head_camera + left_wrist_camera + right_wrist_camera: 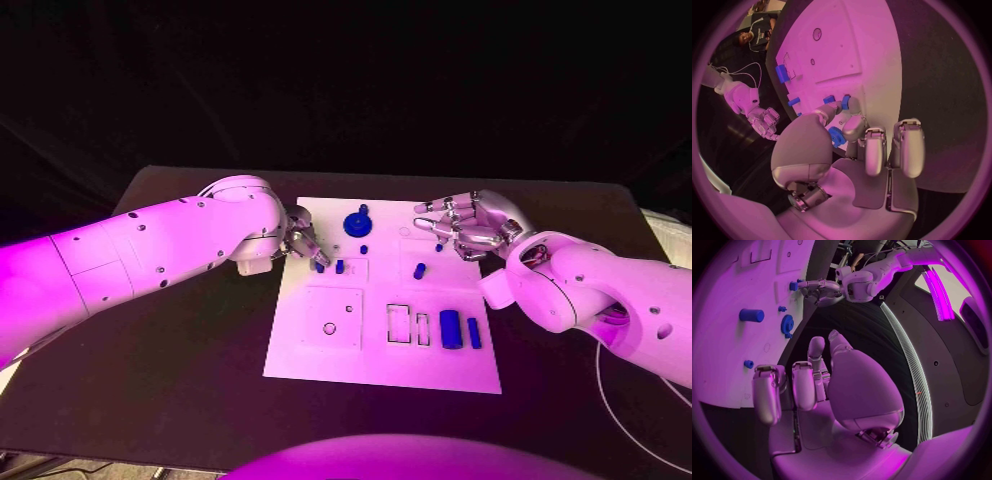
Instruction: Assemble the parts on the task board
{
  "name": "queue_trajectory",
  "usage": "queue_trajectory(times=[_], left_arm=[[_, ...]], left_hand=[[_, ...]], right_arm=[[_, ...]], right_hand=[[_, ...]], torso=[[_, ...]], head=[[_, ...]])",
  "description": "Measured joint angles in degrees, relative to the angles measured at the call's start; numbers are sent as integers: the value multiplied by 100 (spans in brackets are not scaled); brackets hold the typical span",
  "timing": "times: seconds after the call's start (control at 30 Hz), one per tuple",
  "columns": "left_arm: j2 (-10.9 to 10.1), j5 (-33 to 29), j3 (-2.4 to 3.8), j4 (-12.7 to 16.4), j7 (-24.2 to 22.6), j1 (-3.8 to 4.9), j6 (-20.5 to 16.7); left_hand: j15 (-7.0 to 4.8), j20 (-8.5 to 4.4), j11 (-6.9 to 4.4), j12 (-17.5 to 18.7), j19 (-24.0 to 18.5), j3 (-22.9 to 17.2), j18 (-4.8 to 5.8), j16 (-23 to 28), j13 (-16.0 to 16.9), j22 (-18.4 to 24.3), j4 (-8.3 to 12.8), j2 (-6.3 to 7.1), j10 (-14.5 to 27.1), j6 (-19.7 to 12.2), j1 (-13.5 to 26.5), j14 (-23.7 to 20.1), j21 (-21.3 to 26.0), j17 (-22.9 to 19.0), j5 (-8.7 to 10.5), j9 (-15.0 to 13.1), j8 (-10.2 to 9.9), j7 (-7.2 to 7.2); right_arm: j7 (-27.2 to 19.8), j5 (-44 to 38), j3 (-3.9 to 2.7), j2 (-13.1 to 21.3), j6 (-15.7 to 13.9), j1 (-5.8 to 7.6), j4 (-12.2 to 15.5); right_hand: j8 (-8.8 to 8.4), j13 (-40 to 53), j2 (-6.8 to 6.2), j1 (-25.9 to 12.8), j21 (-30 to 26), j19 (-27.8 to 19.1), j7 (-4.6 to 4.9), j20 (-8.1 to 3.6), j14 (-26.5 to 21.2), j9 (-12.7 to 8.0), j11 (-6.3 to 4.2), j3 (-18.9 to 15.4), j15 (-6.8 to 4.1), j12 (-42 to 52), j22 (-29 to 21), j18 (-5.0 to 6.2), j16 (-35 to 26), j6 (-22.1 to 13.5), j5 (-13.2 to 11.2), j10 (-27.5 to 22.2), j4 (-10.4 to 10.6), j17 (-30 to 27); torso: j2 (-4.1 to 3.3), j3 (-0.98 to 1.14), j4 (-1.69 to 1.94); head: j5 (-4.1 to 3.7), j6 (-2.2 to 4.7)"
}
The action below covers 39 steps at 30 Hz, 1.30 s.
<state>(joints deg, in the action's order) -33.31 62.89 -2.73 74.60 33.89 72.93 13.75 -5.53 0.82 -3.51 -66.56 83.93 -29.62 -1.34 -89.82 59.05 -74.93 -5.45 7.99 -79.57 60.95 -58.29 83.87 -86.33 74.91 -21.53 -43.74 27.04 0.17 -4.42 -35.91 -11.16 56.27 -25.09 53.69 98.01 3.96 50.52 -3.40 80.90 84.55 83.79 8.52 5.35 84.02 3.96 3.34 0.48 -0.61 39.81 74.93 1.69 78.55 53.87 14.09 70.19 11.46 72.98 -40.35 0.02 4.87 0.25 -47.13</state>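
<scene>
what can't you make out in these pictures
- Head view: whether the left hand touches the small blue part below it; its fingers overlap the spot.
- Left wrist view: the blue gear is partly hidden behind that hand's fingers.
- Head view: the task board recesses are too small to read.

A black tabletop (173, 380) sat under everything. A dark cloth (346, 80) hung behind it. A thin white cable (613, 385) curved over the tabletop near its right edge.
</scene>
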Motion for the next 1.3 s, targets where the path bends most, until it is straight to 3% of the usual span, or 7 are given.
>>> queue_trajectory(times=[0.4, 0.63, 0.7, 0.8, 0.93, 1.2, 1.3], left_arm=[[0, -47, -5, -11, 78, -14, -64], [-50, -84, 4, 43, 86, -32, -151], [-80, -103, 6, 67, 86, -41, -194], [-150, -153, 11, 100, 86, -51, -305], [-246, -265, 34, 125, 78, -65, -559], [-371, -531, 77, 196, 27, -62, -1048], [-429, -659, 88, 219, -65, -62, -1213]], left_hand=[[-20, 0, 0, -24, 0, 608, 0, 0, 58, 1, -224, 56, 0, 37, 126, 20, -22, 0, 17, 157, -11, 21], [-20, 0, 21, -24, 0, 1078, 0, 0, 72, 1, -400, 16, -20, 57, 178, 20, -44, 2, 17, 249, -11, 41], [-20, 0, 21, -24, 0, 1260, 0, 0, 72, 1, -480, 16, -20, 56, 178, 20, -44, 4, 202, 273, -12, 41], [-20, 0, 21, -11, 0, 1547, 0, 0, 29, 1, -611, -6, -20, 56, 200, 20, -28, 4, 730, 318, -14, 41], [-20, 0, 53, 154, 0, 1902, 0, 0, -150, 1, -823, -6, 56, 32, 200, 20, 78, 4, 999, 351, 20, 64], [-20, 0, 70, 183, 0, 2210, 0, 0, -211, 2, -1033, -59, 79, 15, 147, 20, 113, 4, 1085, 376, 77, 68], [-20, 0, 67, 299, 0, 2324, 1, 0, -345, 2, -1090, -161, 176, -75, 45, 20, 235, 3, 1084, 401, 86, 84]], right_arm=[[-6, 1, 0, -1, -1, -2, -1], [-9, 1, 0, 0, -1, -5, -2], [-11, 1, 0, 0, -1, -8, -4], [-12, 1, 0, 0, -1, -11, -7], [-13, 1, 0, 2, -1, -16, -9], [-15, 1, 0, 3, -1, -22, -11], [-16, 1, 0, 4, -1, -24, -11]], right_hand=[[0, 0, 0, 0, 0, 0, 0, 0, 0, 0, 0, 0, 0, 0, -1, 0, 0, 0, 0, 0, 0, 0], [0, 0, 0, 0, 0, 0, 0, 0, 0, 0, 0, 0, 0, 0, -1, 0, 0, 0, 0, 0, 0, -1], [0, 0, 0, 0, 0, 0, 0, 0, 0, 0, 0, 0, 0, 0, -1, 0, 0, 0, 0, 0, 0, -1], [0, 0, 2, -2, 0, 0, 0, 0, 0, 0, 0, 0, 0, 0, -1, 0, 0, 0, 0, 0, 0, -1], [0, 1, 23, -23, 0, 0, 0, 0, 0, 0, 0, -16, 0, 0, -2, 0, 0, 0, 0, 0, -16, -1], [0, 1, 23, -23, 0, 0, 0, 0, 0, 0, 0, -16, 0, 0, -2, 0, 0, 0, 0, 0, -16, -1], [0, 1, 23, -23, 0, 0, 0, 0, 0, 0, 0, -16, 0, 0, -2, 0, 0, 0, 0, 0, -16, -1]], torso=[[2, 0, 1], [2, -1, -1], [2, -1, -1], [2, -3, -1], [5, -3, 3], [5, -3, 6], [3, -3, 3]], head=[[-3, -4], [-4, -4], [-7, -2], [-11, 3], [-18, 8], [-10, 16], [-9, 19]])
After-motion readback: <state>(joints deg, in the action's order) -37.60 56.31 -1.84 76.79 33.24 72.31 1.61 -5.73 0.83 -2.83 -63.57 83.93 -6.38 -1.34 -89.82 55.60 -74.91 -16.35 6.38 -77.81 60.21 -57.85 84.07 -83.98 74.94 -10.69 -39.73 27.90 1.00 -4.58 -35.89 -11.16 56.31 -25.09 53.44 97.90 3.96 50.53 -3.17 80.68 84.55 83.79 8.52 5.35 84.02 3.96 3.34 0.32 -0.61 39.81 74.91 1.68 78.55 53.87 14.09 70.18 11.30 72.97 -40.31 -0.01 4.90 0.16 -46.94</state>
